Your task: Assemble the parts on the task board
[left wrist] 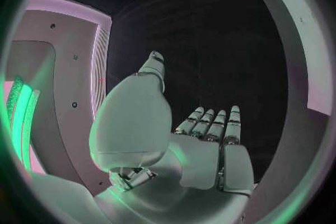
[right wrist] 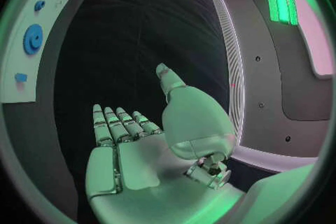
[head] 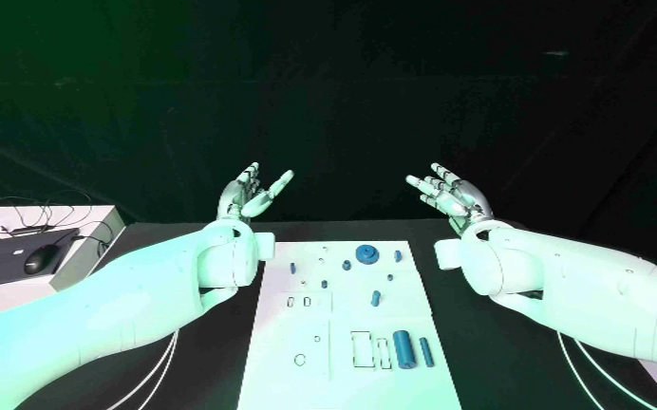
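The task board (head: 349, 334) is the landmark: a white plate lying lengthwise down the middle of the black table (head: 507, 353), running away from the robot. On its near end, toward the right edge, a large blue cylinder (head: 403, 344) lies flat, with a slimmer blue pin (head: 426, 351) just beside it on the right; to the left of the cylinder are two outlined rectangular recesses (head: 362, 349), and a small ring outline sits near the board's left edge. Around mid-board a small blue peg (head: 375, 298) stands alone. At the far end a round blue disc (head: 367, 254) rests near the centre, with a small blue piece (head: 397, 256) to its right and several tiny blue bits scattered nearby.

Nothing lies over the board; both arms flank it. The left hand (head: 251, 193) is raised beyond the board's far left corner, palm turned inward, fingers spread and straight, grasping nothing; the left wrist view shows the same released palm (left wrist: 203, 151). The right hand (head: 453, 194) mirrors it beyond the far right corner, also released, fingers apart and empty, as seen in the right wrist view (right wrist: 133, 151). Both hands hang well apart from the parts.

Off the table's left side, a white surface carries a dark computer mouse (head: 41, 258) and some cables (head: 62, 215).
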Controlling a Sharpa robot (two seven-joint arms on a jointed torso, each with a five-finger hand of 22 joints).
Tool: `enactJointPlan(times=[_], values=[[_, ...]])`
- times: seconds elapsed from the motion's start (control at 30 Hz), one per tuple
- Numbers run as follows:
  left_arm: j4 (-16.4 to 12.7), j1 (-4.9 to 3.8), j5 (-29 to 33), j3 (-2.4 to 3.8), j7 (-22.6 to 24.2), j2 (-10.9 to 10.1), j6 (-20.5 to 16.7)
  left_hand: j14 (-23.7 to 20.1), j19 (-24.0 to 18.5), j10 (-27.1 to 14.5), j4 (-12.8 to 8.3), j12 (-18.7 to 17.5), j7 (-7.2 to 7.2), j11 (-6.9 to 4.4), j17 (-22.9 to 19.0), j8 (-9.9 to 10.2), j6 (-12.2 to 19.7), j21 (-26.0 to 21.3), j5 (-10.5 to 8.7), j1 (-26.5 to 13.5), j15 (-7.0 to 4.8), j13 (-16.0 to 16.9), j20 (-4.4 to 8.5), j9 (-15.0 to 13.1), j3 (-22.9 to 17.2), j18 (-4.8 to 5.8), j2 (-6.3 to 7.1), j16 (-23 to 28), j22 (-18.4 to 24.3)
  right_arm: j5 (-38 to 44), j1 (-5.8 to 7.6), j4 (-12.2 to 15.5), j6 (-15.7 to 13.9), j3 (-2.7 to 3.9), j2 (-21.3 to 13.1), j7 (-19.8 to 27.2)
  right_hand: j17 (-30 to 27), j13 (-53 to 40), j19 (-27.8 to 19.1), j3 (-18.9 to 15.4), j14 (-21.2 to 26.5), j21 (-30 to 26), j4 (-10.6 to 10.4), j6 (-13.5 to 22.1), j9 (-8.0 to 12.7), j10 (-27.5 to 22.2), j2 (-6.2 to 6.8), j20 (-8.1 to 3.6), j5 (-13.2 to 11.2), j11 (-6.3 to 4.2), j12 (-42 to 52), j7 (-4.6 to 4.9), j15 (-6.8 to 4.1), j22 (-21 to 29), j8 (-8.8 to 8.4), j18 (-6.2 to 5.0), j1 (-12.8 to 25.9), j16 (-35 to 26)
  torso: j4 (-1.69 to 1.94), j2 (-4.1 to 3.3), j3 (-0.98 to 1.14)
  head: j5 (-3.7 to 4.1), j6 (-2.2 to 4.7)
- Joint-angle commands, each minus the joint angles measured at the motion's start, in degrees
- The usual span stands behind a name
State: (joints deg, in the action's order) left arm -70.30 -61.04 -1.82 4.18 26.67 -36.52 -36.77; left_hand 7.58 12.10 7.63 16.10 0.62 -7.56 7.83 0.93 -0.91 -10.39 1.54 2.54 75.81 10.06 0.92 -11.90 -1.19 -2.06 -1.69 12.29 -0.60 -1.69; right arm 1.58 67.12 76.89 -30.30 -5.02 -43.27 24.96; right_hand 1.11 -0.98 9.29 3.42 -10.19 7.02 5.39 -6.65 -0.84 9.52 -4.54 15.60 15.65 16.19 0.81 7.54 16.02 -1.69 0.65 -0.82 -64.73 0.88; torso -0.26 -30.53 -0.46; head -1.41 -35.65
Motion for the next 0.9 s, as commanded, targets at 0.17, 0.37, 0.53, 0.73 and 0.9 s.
enactJointPlan(times=[0.17, 0.37, 0.53, 0.73, 0.9], values=[[3.8, -0.24, -3.3, 0.70, -1.4, 1.6, 7.6, 1.6, 0.8, 1.4, 0.8, 0.5, -0.72, 0.96, 0.2, -0.5, -1.8, 0.3, 0.35, 3.2, 1.12, 0.2, -0.79, -0.2, -0.5, -1.28, -0.36, -0.6, -0.1, 3.8, 2.28, -4.5, 15.7, -1.47, 0.6, -4.6, 0.8, -0.7, 5.1, 0.4, -11.4, 3.5, 3.1, -7.7, -0.7, 9.2, 0.16, 0.28, 0.0, -0.47, 0.8, 8.62, -0.85, -0.6, 0.82, -2.55, -7.2, 1.0, -0.01, 0.02, -0.02, 0.00, -0.01], [3.6, -0.03, -3.0, 0.64, -0.7, 0.6, 10.6, 16.1, 12.0, 14.3, -1.0, 1.8, -2.62, 4.14, 1.3, -1.9, -12.0, 3.4, 0.31, 3.8, 2.69, 1.0, -1.88, -1.1, -2.2, -2.72, -4.50, -2.6, -1.6, 19.3, 1.96, -6.1, 10.6, -1.88, -0.4, -0.4, 1.6, -1.4, 23.9, 0.6, -29.4, 12.6, 5.5, -19.9, -1.4, 24.5, 0.78, -1.60, -0.6, -2.84, 1.5, 7.19, -3.56, -2.3, 1.69, -5.67, -12.1, 1.9, -0.02, -0.27, -0.11, 0.67, -1.37], [2.4, 0.02, -4.0, 0.61, -0.6, -0.7, 12.4, 43.6, 35.6, 42.6, -6.3, 4.2, -3.30, 3.12, 3.0, -4.5, -30.2, 10.7, 0.64, 3.6, 0.19, 2.4, -1.70, -2.0, -0.9, -7.28, -8.06, -6.5, -4.3, 27.3, 1.64, -6.5, 8.4, -1.87, -0.3, -0.9, 2.4, -2.1, 36.3, 1.6, -51.3, 16.9, 6.7, -34.1, -2.1, 42.3, 0.59, -4.80, -0.8, -5.50, 2.4, 5.51, -7.31, -3.1, 2.56, -7.28, -13.4, 3.5, -0.11, -0.37, -0.03, 0.55, -1.77], [-0.8, 0.41, -6.6, 0.60, -1.1, -3.1, 14.2, 61.8, 49.5, 60.0, -10.4, 4.6, -1.64, -1.37, 4.6, -6.3, -48.8, 16.3, 0.62, 4.4, -5.25, 2.8, 1.41, -2.7, 0.1, -10.97, -11.12, -9.9, -5.7, 38.6, 1.48, -6.2, 7.8, -1.84, -0.3, -3.3, 3.5, -2.4, 46.0, 3.7, -66.2, 23.7, 8.0, -52.2, -3.0, 56.9, 0.88, -10.43, -0.9, -9.48, 3.0, 3.00, -12.85, -6.1, 3.81, -7.05, -12.7, 6.2, -0.10, -0.88, 0.19, 0.72, -2.23], [-5.0, 1.18, -8.7, 0.61, -1.7, -5.9, 15.6, 72.7, 58.7, 70.4, -13.0, 4.9, -0.07, -5.16, 8.3, -5.3, -53.2, 22.7, 0.44, 6.1, -9.55, 2.5, 6.58, -2.6, 0.0, -10.09, -11.89, -14.2, -8.6, 47.4, 1.39, -5.7, 8.4, -1.76, -0.1, -6.3, 6.0, -2.6, 50.4, 3.8, -76.1, 30.9, 8.5, -55.5, -3.0, 63.3, 1.77, -15.16, -0.1, -12.00, 2.8, 1.46, -16.14, -10.2, 3.09, -5.30, -11.8, 8.5, -0.11, -1.59, 0.36, 0.86, -2.39]])
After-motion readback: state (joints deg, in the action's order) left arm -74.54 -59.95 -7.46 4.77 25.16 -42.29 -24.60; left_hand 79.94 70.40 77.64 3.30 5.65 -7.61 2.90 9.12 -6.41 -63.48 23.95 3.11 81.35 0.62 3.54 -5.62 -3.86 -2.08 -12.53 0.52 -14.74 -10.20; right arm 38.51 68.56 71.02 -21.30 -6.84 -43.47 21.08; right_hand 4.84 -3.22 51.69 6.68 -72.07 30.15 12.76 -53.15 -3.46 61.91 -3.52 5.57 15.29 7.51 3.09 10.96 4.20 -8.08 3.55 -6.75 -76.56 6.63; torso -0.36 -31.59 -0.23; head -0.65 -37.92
